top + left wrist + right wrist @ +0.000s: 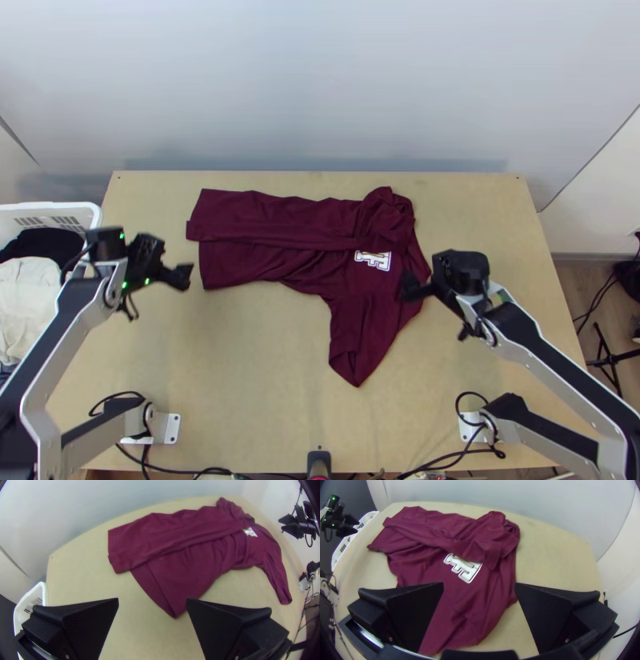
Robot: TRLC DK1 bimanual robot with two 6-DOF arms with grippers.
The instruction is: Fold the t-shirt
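A maroon t-shirt (312, 256) with a white printed logo (373, 260) lies across the table, its far side folded over lengthwise and one sleeve (356, 344) spread toward the near edge. Left of the shirt's hem, my left gripper (186, 276) is held above the table. In the left wrist view that gripper (152, 603) has its fingers wide apart, the hem corner of the shirt (175, 608) beyond them. Over the collar and sleeve side is my right gripper (414, 288). The right wrist view shows this gripper (479, 588) open above the shirt (466, 603), gripping no cloth.
A white basket (98, 218) with dark and pale cloths stands at the table's left edge. Bare tabletop (240, 360) lies in front of the shirt. A black object (318, 464) and cables are at the near edge, between the arm bases.
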